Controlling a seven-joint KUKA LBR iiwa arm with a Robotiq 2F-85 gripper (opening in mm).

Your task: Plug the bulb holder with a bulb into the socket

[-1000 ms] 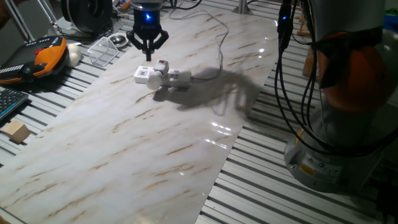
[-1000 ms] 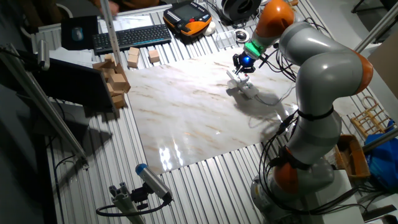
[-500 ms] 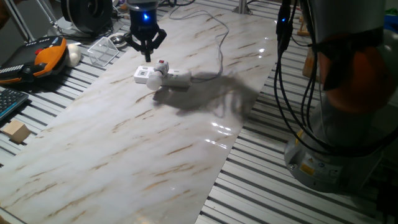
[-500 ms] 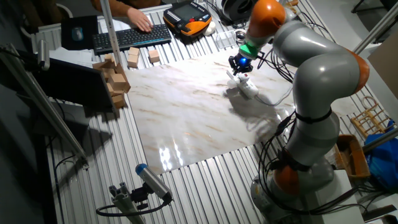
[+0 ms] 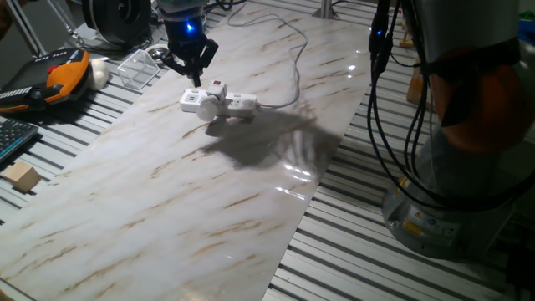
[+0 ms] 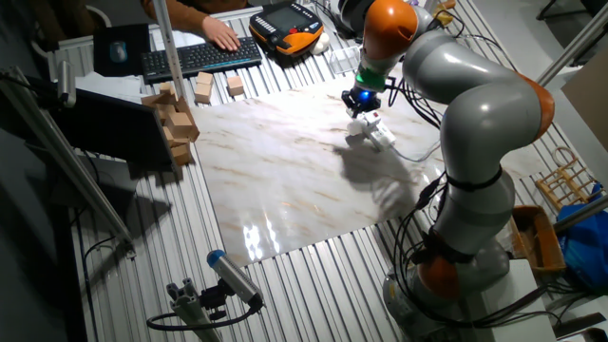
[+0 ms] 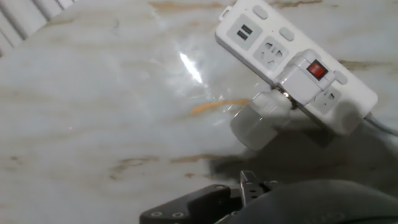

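The socket [image 5: 236, 104] is a white power strip lying on the marble board, with its cable [image 5: 294, 67] running to the far side. The bulb holder [image 5: 216, 90], white with a red switch, sits plugged into it. In the hand view the holder [image 7: 309, 73] stands on the strip [image 7: 261, 38] and the bulb [image 7: 260, 119] sticks out sideways over the board. My gripper [image 5: 196, 75] hangs just above and to the left of the strip, apart from it, with its fingers together and empty. It also shows in the other fixed view [image 6: 360, 99] and at the bottom edge of the hand view [image 7: 252, 182].
An orange pendant [image 5: 65, 72], a white ball [image 5: 99, 73] and a clear plastic box [image 5: 140, 67] lie at the far left of the board. A wooden block [image 5: 22, 177] and a keyboard [image 6: 201, 55] with a person's hand [image 6: 218, 34] are further off. The robot base [image 5: 468, 150] stands at the right.
My gripper has moved a little to the left and away from the power strip, and the arm has swung with it. The strip and the plugged-in holder have not moved.
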